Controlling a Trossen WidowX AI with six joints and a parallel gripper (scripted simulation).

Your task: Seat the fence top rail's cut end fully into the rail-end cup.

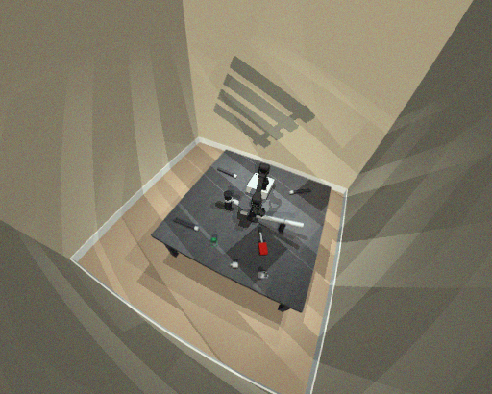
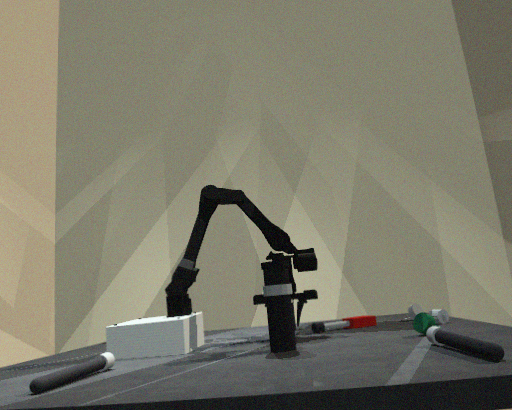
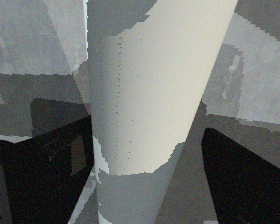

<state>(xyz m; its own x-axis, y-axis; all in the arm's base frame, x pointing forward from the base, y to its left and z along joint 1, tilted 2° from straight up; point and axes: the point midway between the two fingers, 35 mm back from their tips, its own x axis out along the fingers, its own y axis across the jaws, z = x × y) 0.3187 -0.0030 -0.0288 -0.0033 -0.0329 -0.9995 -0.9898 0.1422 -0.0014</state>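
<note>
The white rail (image 1: pixel 286 221) (image 3: pixel 151 75) runs through the loop cap (image 1: pixel 282 228) and under the gripper. Its cut end (image 1: pixel 243 212) shows just left of the gripper, seemingly apart from the pale rail-end cup (image 1: pixel 235 202). The big black post (image 1: pixel 228 204) (image 2: pixel 282 327) stands upright with its grey brace band (image 2: pixel 278 290) up near the top. My gripper (image 1: pixel 256 216) (image 3: pixel 154 128) is partly open with its fingers either side of the rail. The left finger is at or very near the rail; a gap shows at the right finger. In the exterior view, the post hides the rail.
A red-handled tool (image 1: pixel 263 248) (image 2: pixel 360 321) lies in front of the rail. A green piece (image 1: pixel 214 239) (image 2: pixel 423 323), white fittings (image 1: pixel 234 264) (image 1: pixel 263 275) and dark rods with white ends (image 1: pixel 185 224) (image 2: pixel 73 374) lie around. The white base box (image 2: pixel 148 337) is behind the gripper.
</note>
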